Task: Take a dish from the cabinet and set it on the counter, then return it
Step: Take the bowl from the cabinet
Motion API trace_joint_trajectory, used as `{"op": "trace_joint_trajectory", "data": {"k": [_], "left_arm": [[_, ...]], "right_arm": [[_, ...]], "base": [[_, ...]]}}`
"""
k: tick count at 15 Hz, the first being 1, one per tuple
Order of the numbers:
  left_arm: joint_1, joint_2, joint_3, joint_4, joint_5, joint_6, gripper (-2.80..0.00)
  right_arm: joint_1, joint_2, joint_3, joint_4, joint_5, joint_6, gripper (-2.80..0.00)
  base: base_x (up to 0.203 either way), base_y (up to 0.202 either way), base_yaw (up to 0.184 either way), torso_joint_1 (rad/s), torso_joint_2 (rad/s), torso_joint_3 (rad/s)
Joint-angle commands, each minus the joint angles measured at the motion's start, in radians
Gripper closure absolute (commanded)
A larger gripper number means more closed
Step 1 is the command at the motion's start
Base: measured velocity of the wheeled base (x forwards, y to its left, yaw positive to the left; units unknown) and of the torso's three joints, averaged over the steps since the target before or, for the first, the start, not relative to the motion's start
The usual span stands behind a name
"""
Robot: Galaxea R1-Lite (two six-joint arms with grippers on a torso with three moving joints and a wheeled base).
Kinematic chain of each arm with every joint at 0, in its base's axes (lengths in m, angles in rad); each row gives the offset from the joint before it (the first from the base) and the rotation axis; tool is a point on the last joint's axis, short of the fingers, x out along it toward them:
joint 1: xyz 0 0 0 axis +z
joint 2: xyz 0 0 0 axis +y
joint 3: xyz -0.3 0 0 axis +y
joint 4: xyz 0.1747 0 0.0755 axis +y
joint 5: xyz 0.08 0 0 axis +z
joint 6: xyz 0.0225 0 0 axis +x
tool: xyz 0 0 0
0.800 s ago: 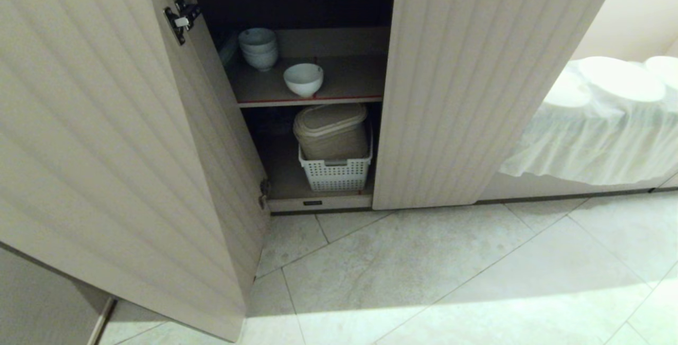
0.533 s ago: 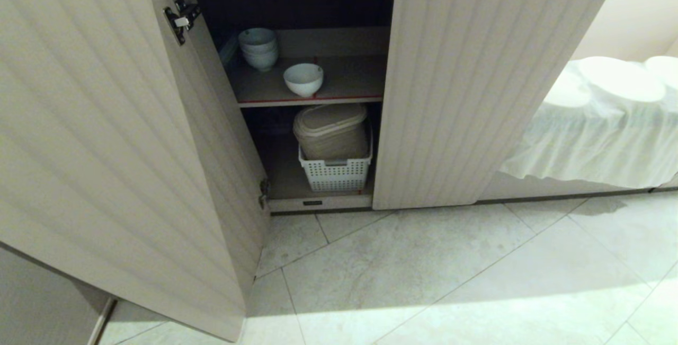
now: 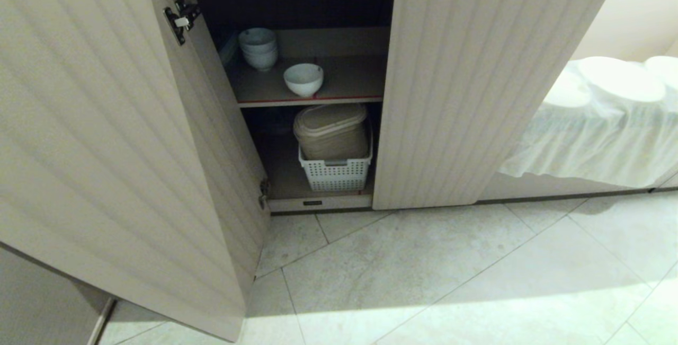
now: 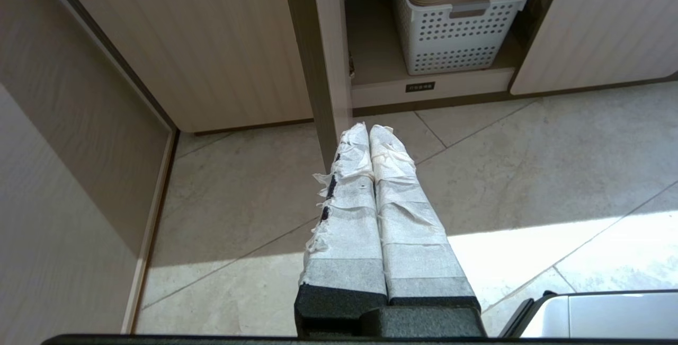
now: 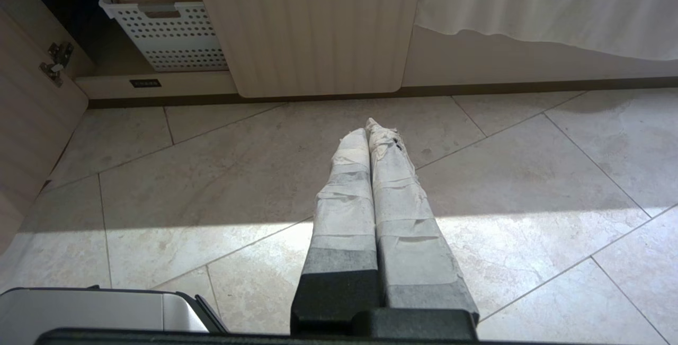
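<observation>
The dish stands near a stack of bowls on the cabinet shelf at twelve o'clock from the left gripper and eleven o'clock from the right, both clenched and empty, the left gripper nearer than the right gripper

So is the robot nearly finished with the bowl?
Can't tell. The cabinet door stands open and the bowl sits near a stack of bowls on its shelf. Both claws, left claw and right claw, hang shut over the floor, holding nothing. The counter is out of view.
</observation>
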Motion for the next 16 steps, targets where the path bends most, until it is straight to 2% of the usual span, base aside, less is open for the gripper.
{"op": "trace_joint_trajectory", "data": {"k": [1,11,16], "left_arm": [[0.000,0.000,0.000,0.000,-0.001,0.001,0.00],[0.001,0.000,0.000,0.000,0.005,-0.001,0.00],[0.000,0.000,0.000,0.000,0.006,-0.001,0.00]], "right_arm": [[0.000,0.000,0.000,0.000,0.000,0.000,0.00],[0.001,0.000,0.000,-0.001,0.000,0.000,0.00],[0.000,0.000,0.000,-0.001,0.000,0.000,0.00]], "base": [[0.000,0.000,0.000,0.000,0.00,0.000],[0.000,0.000,0.000,0.000,0.00,0.000],[0.000,-0.160,-0.002,0.003,0.00,0.004]]}}
